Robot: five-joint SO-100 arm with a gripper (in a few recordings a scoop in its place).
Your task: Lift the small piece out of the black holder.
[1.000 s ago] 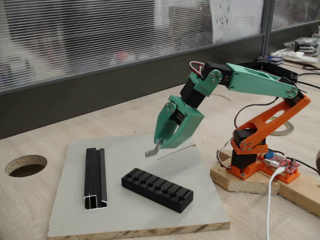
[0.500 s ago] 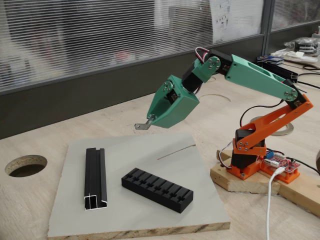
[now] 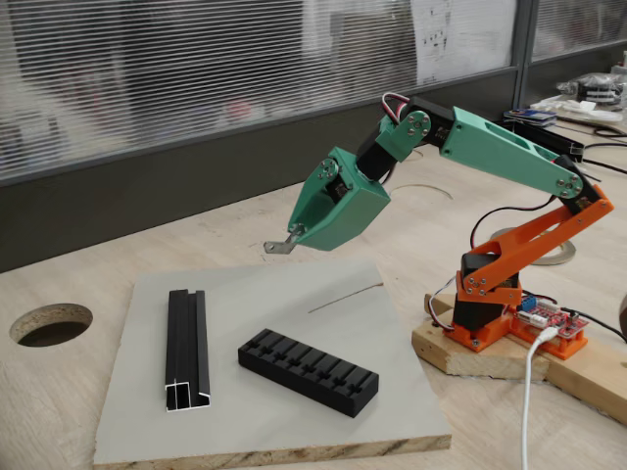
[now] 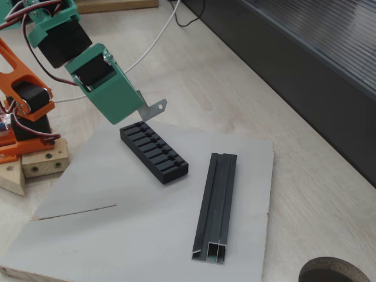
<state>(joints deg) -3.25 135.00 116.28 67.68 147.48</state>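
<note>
The gripper is closed on the small piece, a bent silver-grey strip that projects from the green fingertips. In both fixed views the strip hangs in the air, clear of the black holder and free of its slots. Judged from this, the lift is essentially complete.

The holder lies below the held strip, toward the near edge of the grey board in a fixed view. In the other fixed view the strip sits just above the holder's end nearest the arm's base. The holder's long axis runs diagonally across the board. Any return move would go straight down and slightly along that axis.

A black channel rail lies near the board's left edge, well apart from the holder. The board rests on a pale wooden desk with a round hole; window blinds stand behind.
</note>
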